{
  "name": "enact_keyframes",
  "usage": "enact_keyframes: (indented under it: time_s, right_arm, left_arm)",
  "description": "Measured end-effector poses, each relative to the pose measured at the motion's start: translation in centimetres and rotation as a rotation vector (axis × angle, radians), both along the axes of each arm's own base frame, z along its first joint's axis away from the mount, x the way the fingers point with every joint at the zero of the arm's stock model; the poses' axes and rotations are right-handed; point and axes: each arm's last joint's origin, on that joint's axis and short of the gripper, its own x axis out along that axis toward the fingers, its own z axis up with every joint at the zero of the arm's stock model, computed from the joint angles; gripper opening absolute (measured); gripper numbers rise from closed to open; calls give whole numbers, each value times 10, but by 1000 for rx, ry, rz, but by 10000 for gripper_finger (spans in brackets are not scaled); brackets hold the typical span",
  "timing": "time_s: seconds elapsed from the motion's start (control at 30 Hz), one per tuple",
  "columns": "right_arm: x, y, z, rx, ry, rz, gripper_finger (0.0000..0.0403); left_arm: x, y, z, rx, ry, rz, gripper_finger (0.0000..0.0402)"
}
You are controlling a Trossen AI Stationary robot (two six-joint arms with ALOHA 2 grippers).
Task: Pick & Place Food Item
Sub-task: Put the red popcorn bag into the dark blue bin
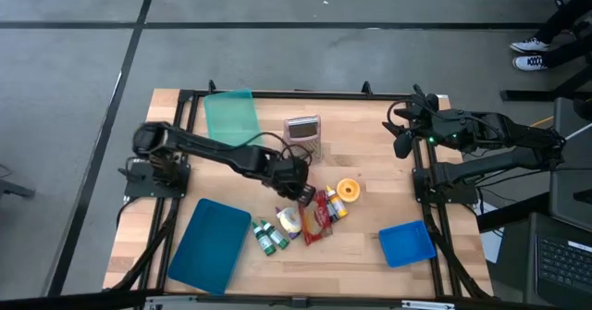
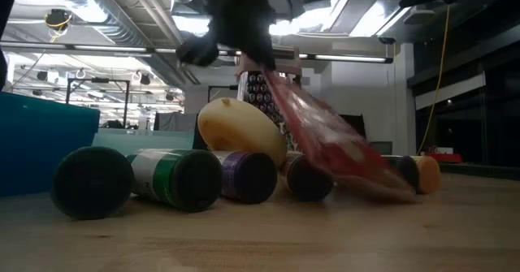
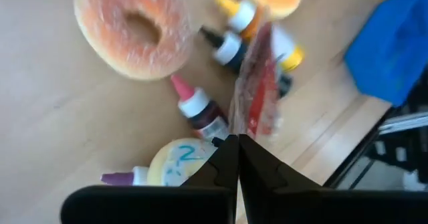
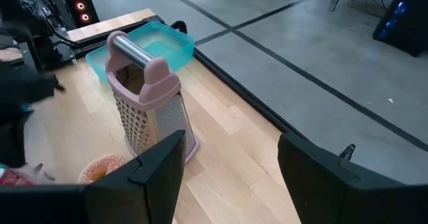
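Observation:
A red see-through snack packet (image 3: 257,97) lies among small icing bottles (image 3: 200,110) near the table's middle. My left gripper (image 3: 237,147) is shut on it, reaching in from the left (image 1: 303,192). In the low view the packet (image 2: 333,142) slants down from the gripper to the table top. Beside it are a frosted donut (image 3: 130,30), a yellow iced cookie (image 3: 177,160) and green-capped bottles (image 1: 268,238), all resting on the wood. My right gripper (image 4: 231,177) waits open above the table's right edge (image 1: 404,130), touching nothing. My left gripper pinches one end of the red packet (image 3: 242,129) between its two fingertips. The fingers come from above, slanting down toward the table's right. That end is lifted; the packet hangs slanted below the fingers, and its lower end (image 2: 386,187) is down at the table top by the bottles.
A pink-handled grater (image 4: 150,110) stands behind the food pile. A green container (image 1: 231,116) sits at the far left, a blue tray (image 1: 211,243) at the near left, a blue container (image 1: 405,243) at the near right. Bare wood lies between the pile and the blue container.

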Motion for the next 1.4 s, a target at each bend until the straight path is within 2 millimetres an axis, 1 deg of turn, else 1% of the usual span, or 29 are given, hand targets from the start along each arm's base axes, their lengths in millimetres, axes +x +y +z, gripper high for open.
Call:
enact_keyframes:
  time_s: [0.17,0.37,0.5,0.83,1.1,1.23,1.4]
  right_arm:
    - [2,0,3,-18,-26,12,235]
    - [4,0,6,-27,-61,18,235]
    - [4,0,8,-28,-72,18,235]
    - [5,0,9,-20,-102,-5,235]
    - [5,-1,10,-10,-128,-41,236]
    - [5,-1,10,-3,-138,-62,236]
    - [8,-1,9,-3,-134,-77,236]
  left_arm:
    - [-17,4,33,52,-92,40,2]
    - [-40,8,72,114,-220,22,2]
    - [-55,9,90,119,-272,10,2]
    - [-93,-14,115,73,-294,-71,2]
    - [-125,-38,129,9,-297,-125,2]
    - [-141,-50,134,-20,-290,-180,2]
    - [-160,-70,137,-97,-262,-280,2]
